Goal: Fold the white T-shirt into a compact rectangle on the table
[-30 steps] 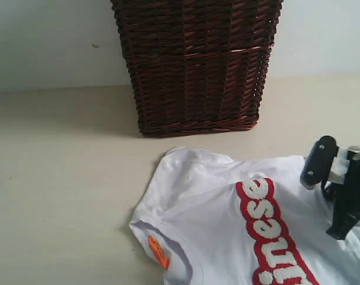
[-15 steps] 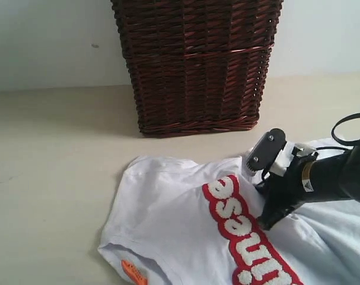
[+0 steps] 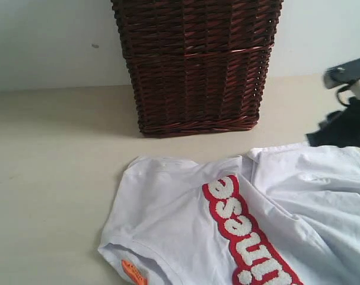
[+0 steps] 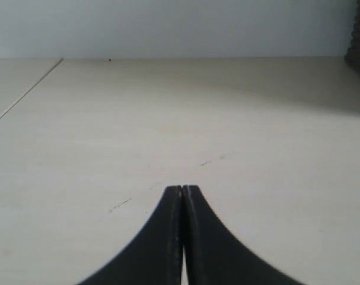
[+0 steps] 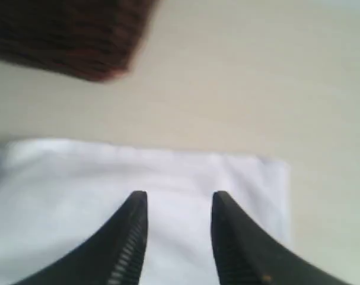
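Note:
The white T-shirt [image 3: 168, 219] lies wrinkled on the table [image 3: 49, 178], its red-outlined letters [image 3: 245, 231] running diagonally and an orange tag [image 3: 134, 272] at the near hem. A flap of it [image 3: 310, 172] is laid over on the right. My right arm [image 3: 344, 127] hovers at the right edge, above and apart from the cloth. In the right wrist view my right gripper [image 5: 177, 199] is open with nothing between its fingers, over the shirt's edge [image 5: 108, 178]. My left gripper [image 4: 183, 190] is shut and empty over bare table [image 4: 168, 107].
A tall dark brown wicker basket [image 3: 197, 65] stands behind the shirt at the back centre; its blurred corner [image 5: 67, 35] shows in the right wrist view. Bare table stretches to the left of the shirt. A pale wall rises behind.
The right gripper dragged the shirt leftwards, then opened, let go of the cloth and drew back up to the right. A flap now lies folded over. The left gripper has not moved.

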